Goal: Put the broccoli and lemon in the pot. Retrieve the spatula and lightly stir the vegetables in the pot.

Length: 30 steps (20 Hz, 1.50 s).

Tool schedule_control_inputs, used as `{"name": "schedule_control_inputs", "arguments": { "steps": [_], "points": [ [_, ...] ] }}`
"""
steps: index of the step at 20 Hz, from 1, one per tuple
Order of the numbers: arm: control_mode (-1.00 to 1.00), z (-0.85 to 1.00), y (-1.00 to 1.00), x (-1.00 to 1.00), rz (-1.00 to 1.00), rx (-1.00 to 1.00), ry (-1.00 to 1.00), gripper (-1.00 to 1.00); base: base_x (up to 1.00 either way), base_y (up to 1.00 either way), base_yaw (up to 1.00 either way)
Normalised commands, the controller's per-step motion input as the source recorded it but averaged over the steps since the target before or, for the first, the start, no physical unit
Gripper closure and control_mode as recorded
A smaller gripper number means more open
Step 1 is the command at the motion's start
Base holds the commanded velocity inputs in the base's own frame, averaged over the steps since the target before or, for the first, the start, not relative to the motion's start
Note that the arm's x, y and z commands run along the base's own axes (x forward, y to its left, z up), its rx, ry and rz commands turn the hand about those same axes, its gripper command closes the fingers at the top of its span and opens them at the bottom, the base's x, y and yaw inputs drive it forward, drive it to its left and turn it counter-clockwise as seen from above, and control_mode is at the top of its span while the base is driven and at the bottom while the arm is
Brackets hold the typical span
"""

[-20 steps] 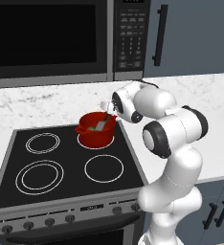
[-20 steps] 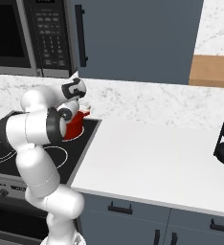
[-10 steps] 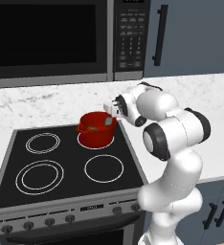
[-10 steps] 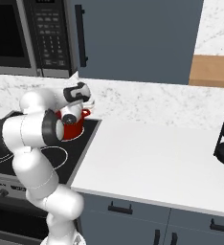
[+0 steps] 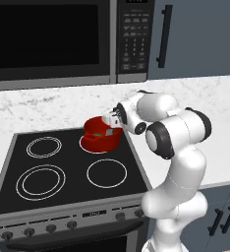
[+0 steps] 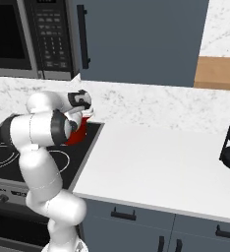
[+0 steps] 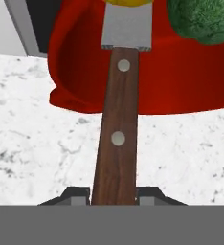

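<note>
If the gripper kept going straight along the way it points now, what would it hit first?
Probably the pot: the gripper, shut on the spatula, points into it, and its blade already reaches the lemon beside the broccoli. Depth is uncertain.

- The gripper (image 5: 112, 119) has moved slightly lower over the pot's right rim, on the side of the stove nearest the counter.
- The wrist has moved slightly down toward the pot; in the right base view the hand (image 6: 80, 102) now sits further right than a second ago, clear of the forearm.
- The spatula (image 7: 117, 139), clamped between the fingers, has moved with the hand; its blade now lies close to the pot's near wall, against the lemon (image 7: 128, 2).
</note>
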Motion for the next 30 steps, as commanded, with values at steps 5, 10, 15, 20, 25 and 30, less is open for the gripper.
{"name": "schedule_control_inputs", "arguments": {
  "steps": [5, 10, 15, 20, 25, 30],
  "points": [
    [-1.00, -0.16, 0.68, 0.26, 0.00, 0.06, 0.23, 1.00, 0.00, 0.00, 0.00],
    [-1.00, -0.13, 0.63, 0.18, 0.00, 0.05, 0.10, 1.00, 0.00, 0.00, 0.00],
    [-1.00, -0.06, 0.33, 0.00, 0.00, 0.07, 0.00, 1.00, 0.00, 0.00, 0.00],
    [-1.00, -0.13, 0.05, 0.00, 0.00, 0.00, -0.09, 1.00, 0.00, 0.00, 0.00],
    [-1.00, -0.36, 0.00, 0.00, 0.00, 0.00, -0.15, 1.00, 0.00, 0.00, 0.00],
    [-1.00, -0.68, 0.00, 0.00, 0.00, 0.00, -0.10, 1.00, 0.00, 0.00, 0.00]
  ]
}}
